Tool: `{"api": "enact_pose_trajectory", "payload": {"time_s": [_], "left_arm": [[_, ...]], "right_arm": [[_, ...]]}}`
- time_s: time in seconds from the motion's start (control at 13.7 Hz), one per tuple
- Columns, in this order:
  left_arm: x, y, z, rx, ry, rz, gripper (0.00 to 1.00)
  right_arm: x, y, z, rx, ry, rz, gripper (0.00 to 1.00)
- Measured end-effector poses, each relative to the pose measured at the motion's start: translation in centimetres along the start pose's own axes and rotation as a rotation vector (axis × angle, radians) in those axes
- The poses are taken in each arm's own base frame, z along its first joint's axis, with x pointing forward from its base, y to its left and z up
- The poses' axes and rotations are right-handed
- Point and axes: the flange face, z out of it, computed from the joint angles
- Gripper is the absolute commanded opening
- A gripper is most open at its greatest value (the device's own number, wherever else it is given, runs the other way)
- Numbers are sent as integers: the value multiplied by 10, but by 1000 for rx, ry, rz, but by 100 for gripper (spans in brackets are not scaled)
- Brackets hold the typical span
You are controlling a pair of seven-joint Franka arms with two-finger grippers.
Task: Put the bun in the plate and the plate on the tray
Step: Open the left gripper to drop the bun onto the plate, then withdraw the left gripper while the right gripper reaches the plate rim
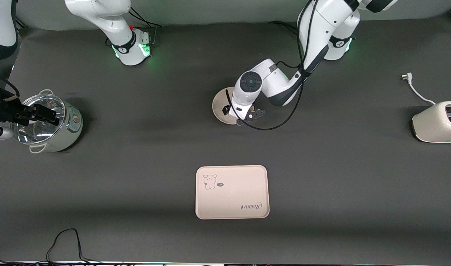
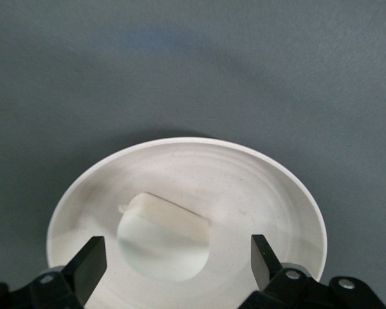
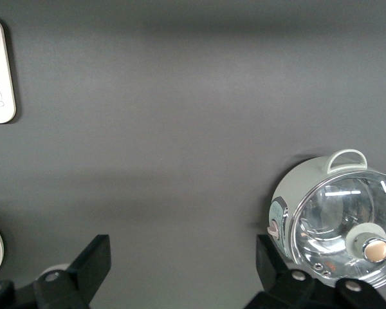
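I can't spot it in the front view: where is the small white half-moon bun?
The small white half-moon bun lies in the round cream-white plate, under the open left gripper, farther from the front camera than the cream-pink rabbit tray.

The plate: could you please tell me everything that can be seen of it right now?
The plate is a round, shallow, cream-white dish with a raised rim, plain and smooth. It lies flat on the dark table, farther from the front camera than the tray. The bun, a small white half-moon lump, rests in its middle. The left claw is over it, open on either side of the bun, and hides part of the plate in the front view.
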Motion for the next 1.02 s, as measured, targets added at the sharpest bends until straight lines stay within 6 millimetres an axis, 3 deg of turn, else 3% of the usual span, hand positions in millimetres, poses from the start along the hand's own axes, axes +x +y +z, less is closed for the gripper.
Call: {"api": "enact_pose_trajectory", "payload": {"time_s": [0.15, 0.36, 0.51, 0.66, 0.88, 1.02], "left_arm": [[11, -3, -37, 31, 26, -16, 100], [55, -37, -147, 97, 101, -67, 100], [92, -84, -223, 126, 148, -49, 100], [135, -141, -282, 144, 173, 11, 100], [205, -227, -325, 146, 173, 131, 100], [246, -282, -341, 140, 166, 210, 100]], "right_arm": [[0, 0, 0, 0, -2, 0, 100], [-1, -9, 1, 3, -9, -16, 100], [-8, -40, -1, 12, -19, -67, 100], [-25, -79, -5, 37, -22, -133, 100], [-58, -135, -10, 83, -32, -186, 100], [-81, -192, -9, 83, -43, -166, 100]]}}
